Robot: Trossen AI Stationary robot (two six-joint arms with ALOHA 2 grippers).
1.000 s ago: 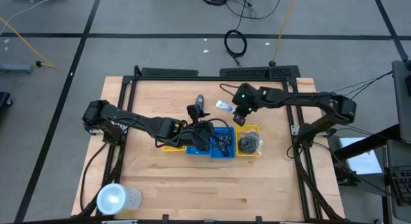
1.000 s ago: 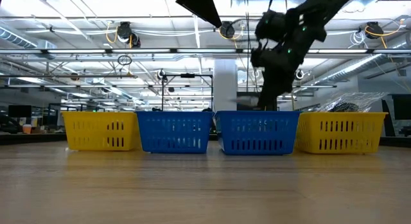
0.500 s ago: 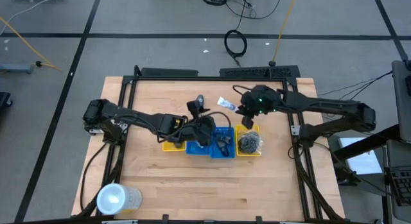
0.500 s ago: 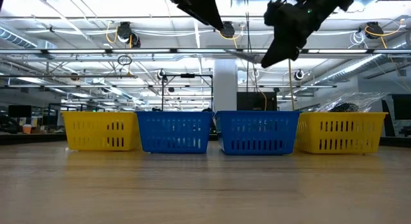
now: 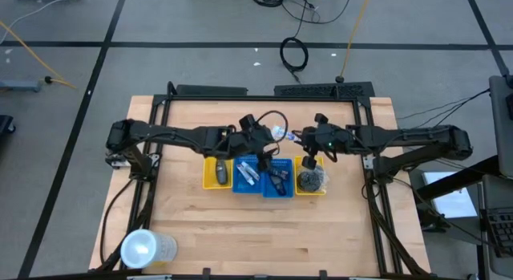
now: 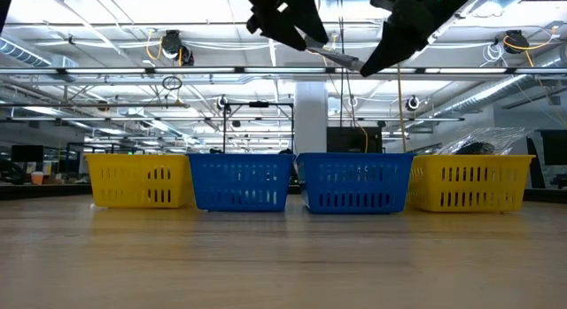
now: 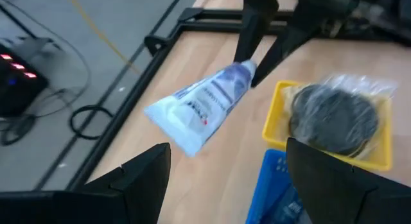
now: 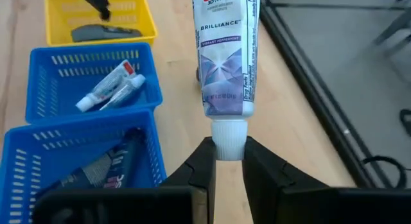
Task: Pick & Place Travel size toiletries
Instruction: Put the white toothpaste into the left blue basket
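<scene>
White toothpaste tube (image 8: 225,63), pinched at cap by right gripper (image 8: 226,161), held in air just behind blue tray (image 8: 90,79). Prob. light, soft-bodied, slick; cap = stiffest hold. Left gripper (image 7: 221,176) spread wide, empty, facing tube. Beside blue tray w/ two small tubes (image 8: 110,88): second blue tray w/ dark items (yellow tray w/ mesh puff (image 7: 334,118) beyond it), another yellow w/ dark bottle (image 8: 106,33).
</scene>
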